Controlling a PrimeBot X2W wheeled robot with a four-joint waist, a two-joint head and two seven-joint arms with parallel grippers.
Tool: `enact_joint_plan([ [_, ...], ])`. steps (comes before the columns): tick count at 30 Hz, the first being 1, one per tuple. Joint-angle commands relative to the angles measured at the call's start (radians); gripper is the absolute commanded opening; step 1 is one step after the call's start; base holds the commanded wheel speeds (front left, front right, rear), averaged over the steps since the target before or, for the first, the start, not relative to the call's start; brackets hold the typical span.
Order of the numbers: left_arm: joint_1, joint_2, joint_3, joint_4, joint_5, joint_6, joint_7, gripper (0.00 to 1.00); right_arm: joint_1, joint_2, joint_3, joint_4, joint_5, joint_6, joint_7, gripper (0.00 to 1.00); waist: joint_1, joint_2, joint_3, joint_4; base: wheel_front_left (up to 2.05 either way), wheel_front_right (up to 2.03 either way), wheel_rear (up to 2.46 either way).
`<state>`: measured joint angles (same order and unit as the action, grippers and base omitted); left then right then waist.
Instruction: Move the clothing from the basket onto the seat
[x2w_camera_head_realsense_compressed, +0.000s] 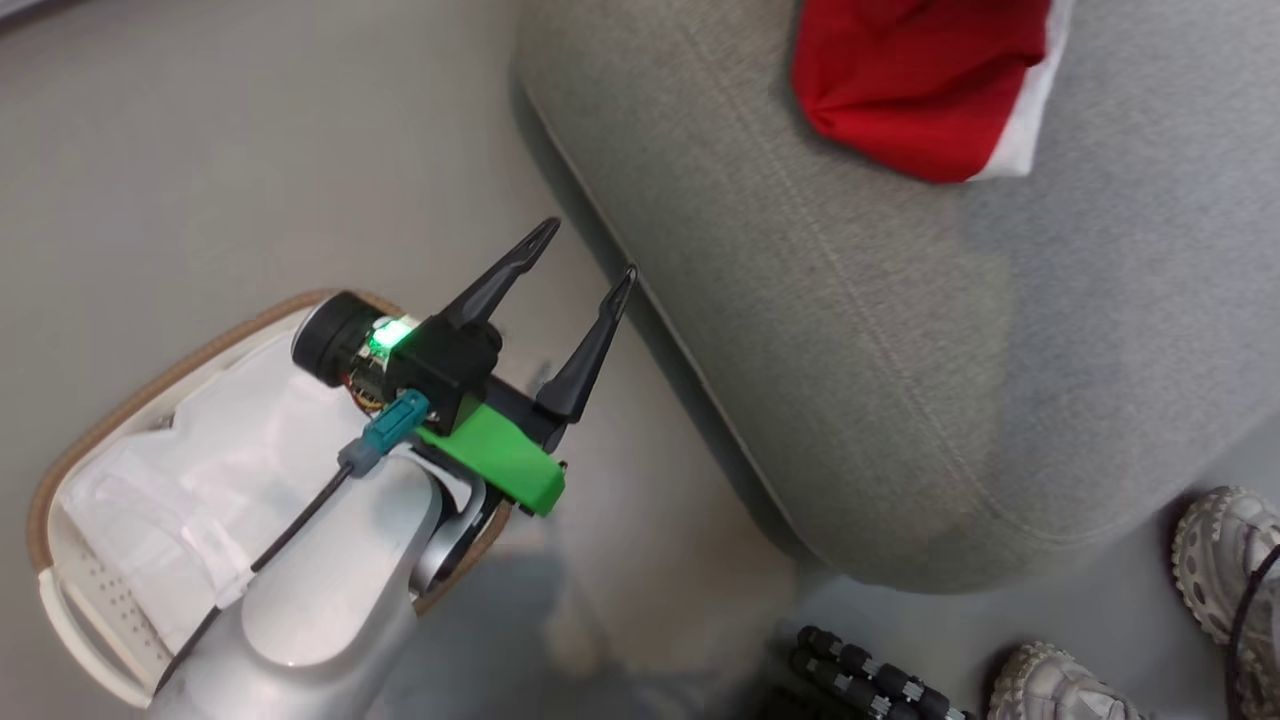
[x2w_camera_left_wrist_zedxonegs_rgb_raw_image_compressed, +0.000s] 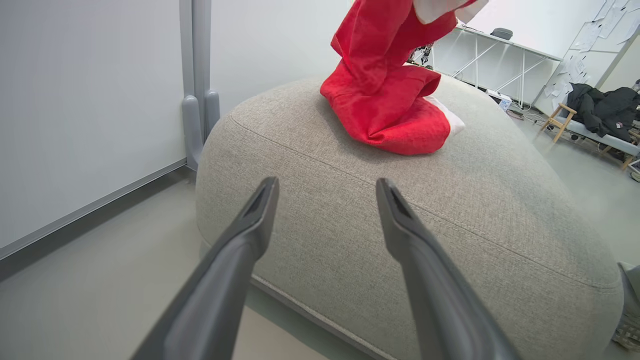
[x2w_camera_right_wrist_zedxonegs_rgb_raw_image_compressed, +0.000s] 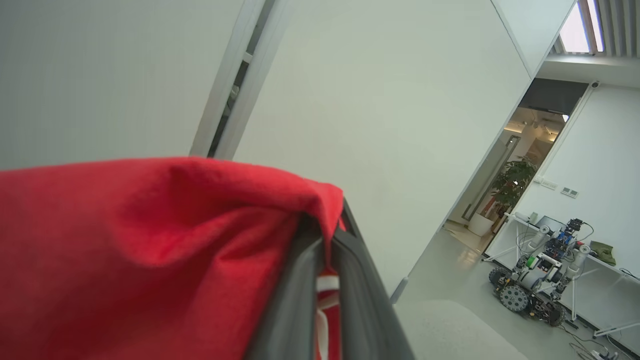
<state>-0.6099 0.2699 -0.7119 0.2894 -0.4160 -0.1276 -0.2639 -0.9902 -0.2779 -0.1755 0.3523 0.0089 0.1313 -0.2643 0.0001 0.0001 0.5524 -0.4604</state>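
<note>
One drop-off to finish, as I read it. Far left in the head view, the basket (x2w_camera_head_realsense_compressed: 60, 470) shows just white lining (x2w_camera_head_realsense_compressed: 230, 440) where my left arm (x2w_camera_head_realsense_compressed: 320, 580) isn't covering it, so can't tell if more red sits under there. Next over, the left gripper (x2w_camera_head_realsense_compressed: 590, 248) hangs above the floor (x2w_camera_head_realsense_compressed: 200, 150) betw. basket and seat (x2w_camera_head_realsense_compressed: 900, 350), fingers spread wide, nothing in them; I'd leave it there, clear of the drop. Then the seat itself, w/ the clothing (x2w_camera_head_realsense_compressed: 910, 80) bunched on top: lower folds rest on the cushion, upper part rises out of the left wrist view. The right gripper (x2w_camera_right_wrist_zedxonegs_rgb_raw_image_compressed: 325, 240) is pinched tight on that red cloth, fabric draped over its tips. To do this well, imo: lower a bit so the cloth slackens, open fully, then back straight off so the drape doesn't snag and drag the clothing toward the edge. A person's shoes (x2w_camera_head_realsense_compressed: 1225, 560) sit far right by the seat corner; mind the swing.
</note>
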Motion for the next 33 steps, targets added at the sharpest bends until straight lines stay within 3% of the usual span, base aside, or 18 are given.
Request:
enact_joint_plan([
  [1,-0.030,0.013,-0.004,-0.008,0.007,-0.004,-0.001,1.00,-0.013,0.012,-0.010,0.036,-0.021,-0.001,0.000,0.00,-0.0001,-0.0001,0.096,0.088,0.00,0.00,0.00],
  [8,-0.072,0.006,-0.016,-0.014,-0.002,-0.005,-0.001,1.00,0.057,0.078,-0.044,0.217,-0.081,-0.001,0.000,0.00,-0.0001,-0.0001,0.126,0.123,0.00,0.00,0.00],
  [15,-0.051,-0.017,-0.012,-0.011,-0.011,-0.005,-0.001,1.00,0.179,0.109,-0.149,0.254,-0.064,-0.001,0.000,0.00,-0.0001,-0.0001,0.079,0.133,0.00,0.00,0.00],
  [16,-0.041,-0.023,-0.010,-0.009,-0.013,-0.005,-0.001,1.00,0.200,0.111,-0.160,0.249,-0.062,-0.001,0.000,0.18,-0.0001,-0.0001,0.064,0.135,0.00,0.00,0.00],
  [17,-0.034,-0.027,-0.009,-0.008,-0.013,-0.005,-0.001,1.00,0.218,0.114,-0.168,0.242,-0.061,-0.001,0.000,0.49,-0.0001,-0.0001,0.052,0.135,0.00,0.00,0.00],
  [18,-0.026,-0.030,-0.006,-0.005,-0.014,-0.005,-0.001,1.00,0.241,0.116,-0.176,0.234,-0.060,-0.001,0.000,0.96,-0.0001,-0.0001,0.037,0.136,0.00,0.00,0.00],
  [19,-0.021,-0.034,-0.003,-0.004,-0.014,-0.005,-0.001,1.00,0.260,0.120,-0.180,0.228,-0.057,-0.001,0.000,1.00,-0.0001,-0.0001,0.024,0.135,0.00,0.00,0.00],
  [23,0.010,-0.053,0.012,0.006,-0.016,-0.005,-0.001,1.00,0.333,0.134,-0.173,0.192,-0.034,-0.001,0.000,1.00,-0.0001,-0.0001,-0.036,0.135,0.00,0.00,0.00],
  [33,0.131,-0.103,0.095,0.054,0.003,-0.005,-0.001,1.00,0.490,0.134,-0.036,0.083,0.028,-0.001,0.000,1.00,-0.0001,-0.0001,-0.197,0.167,0.00,0.00,0.00],
])
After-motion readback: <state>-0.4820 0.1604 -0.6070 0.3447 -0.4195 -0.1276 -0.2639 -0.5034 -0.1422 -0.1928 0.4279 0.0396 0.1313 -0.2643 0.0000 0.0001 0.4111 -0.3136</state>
